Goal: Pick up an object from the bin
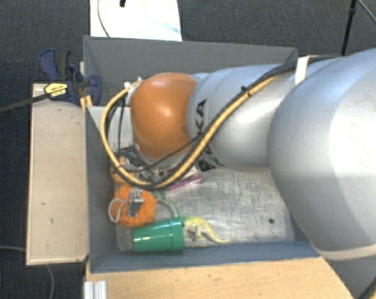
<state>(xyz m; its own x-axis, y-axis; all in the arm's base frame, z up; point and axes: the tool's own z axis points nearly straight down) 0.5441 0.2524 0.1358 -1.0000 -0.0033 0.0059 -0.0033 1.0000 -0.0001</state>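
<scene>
Where the near wall meets the left corner of the bin (194, 254), a green cup (158, 237) lies on its side, with a yellow-green toy lizard (203, 231) just right of it. Just beyond, an orange fuzzy lump (144, 212) sits under the gripper (135, 173). Open or closed: can't tell, the orange wrist cover (163, 114) hides it. A pink item (189, 180) lies farther right, under the arm (300, 123).

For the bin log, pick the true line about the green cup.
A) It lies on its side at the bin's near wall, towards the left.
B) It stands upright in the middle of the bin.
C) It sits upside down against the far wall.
A: the green cup lies on its side along the near wall of the bin, with a yellowish toy beside it.
</scene>
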